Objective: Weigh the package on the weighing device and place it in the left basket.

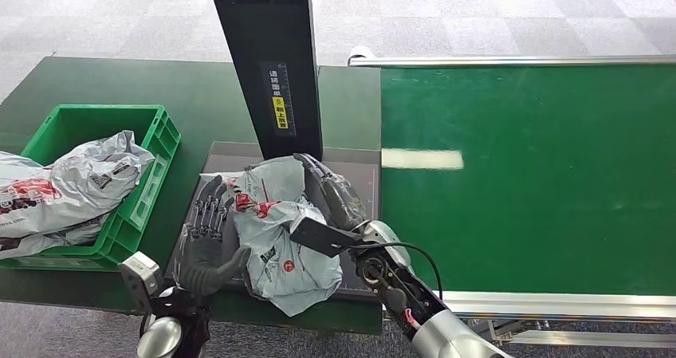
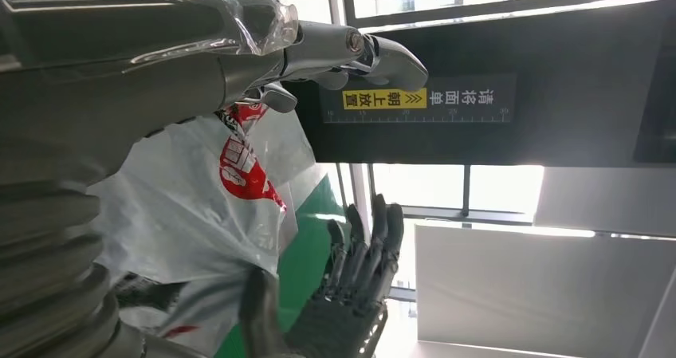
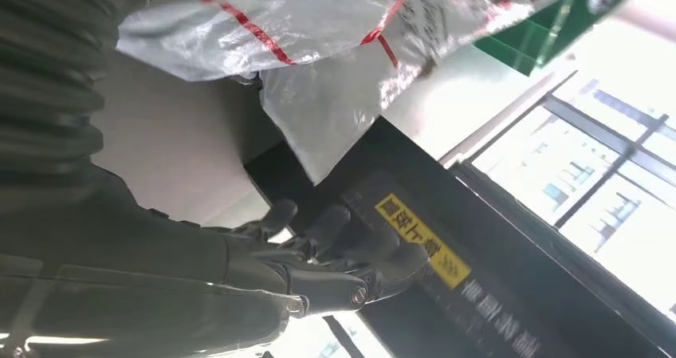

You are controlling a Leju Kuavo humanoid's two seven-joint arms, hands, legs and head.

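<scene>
Pkg [image 1: 275, 230], a crumpled grey poly mailer w/ red print, lies on the scale [image 1: 363, 175], in front of the scale's black post [image 1: 267, 55]. Its near end hangs over the scale's front edge.

Left hand [image 1: 209, 242] is at the pkg's left side, palm not against it, fingers straight and spread, thumb out, nothing gripped. Right hand [image 1: 331, 194] is on the pkg's right side, fingers extended along it toward the post; can't tell if they press the bag or just lie beside it. Looks like weigh step about done or in progress (judgement).

Risks:
- Bag is slick and floppy; w/ open hands and no pinch it prob sags or slips out mid-lift, esp. the overhanging end.
- If hands lean on the bag while it's on the scale, the reading goes off.
- Right fingers are close to the post; a lift straight up or fwd could knock it.
- Carrying to the bin [image 1: 119, 179], left of the scale: bin is already piled w/ other mailers [image 1: 68, 190] rising above its rim, so the new one may slide off the heap or catch on the bin's near wall.

Around: green belt [image 1: 526, 175] right of the scale; yellow label [image 1: 280, 112] on the post. Nothing sits between scale and bin but the bin's wall.
</scene>
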